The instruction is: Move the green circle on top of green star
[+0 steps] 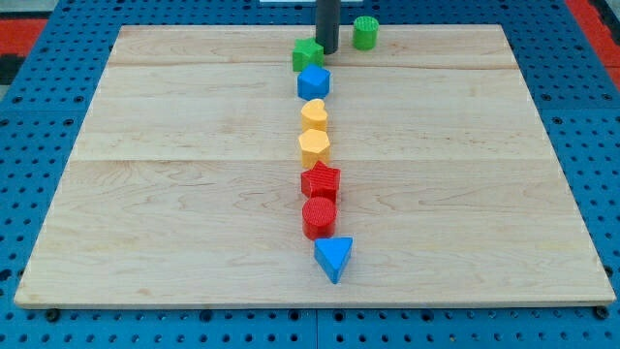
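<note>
A: Green circle: short ribbed cylinder, upright, flat top facing up, bright green throughout. Stood near the view's top edge of the wooden board, right of centre, apart from every other block.

B: And the green star?

A: Lay left of and slightly below the circle, same green, its right point partly in front of the rod. Headed a column running down the board's middle: blue block, faceted, exact shape hard to tell, just below it; then a yellow heart; a yellow hexagon-like block, the two yellows touching or nearly so; a red star; a red cylinder just beneath; and a blue triangle at the bottom.

B: Claw opening, contents?

A: No claw fitted, so nothing open or closed and nothing held. Only a straight dark rod, entering from the view's top. My tip came down between the two green blocks, right against the star's right side, touching it or very nearly; contact could not be confirmed. Clear gap of bare wood between tip and circle.

B: Surroundings?

A: Board rested on a blue perforated table; red surface showed at the top corners
</note>
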You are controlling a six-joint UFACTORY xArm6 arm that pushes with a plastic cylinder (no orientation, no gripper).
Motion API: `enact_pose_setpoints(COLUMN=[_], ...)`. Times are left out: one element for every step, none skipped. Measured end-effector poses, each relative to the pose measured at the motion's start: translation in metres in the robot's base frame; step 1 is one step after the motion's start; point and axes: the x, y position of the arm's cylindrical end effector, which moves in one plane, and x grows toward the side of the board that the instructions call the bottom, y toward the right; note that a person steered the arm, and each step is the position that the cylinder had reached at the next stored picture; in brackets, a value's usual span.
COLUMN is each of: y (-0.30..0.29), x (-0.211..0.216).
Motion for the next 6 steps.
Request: enact_pose_setpoints(y=[0.034,0.037,0.037,0.037,0.050,0.098], x=[0.016,0.020,0.021,0.021,0.024,0.017])
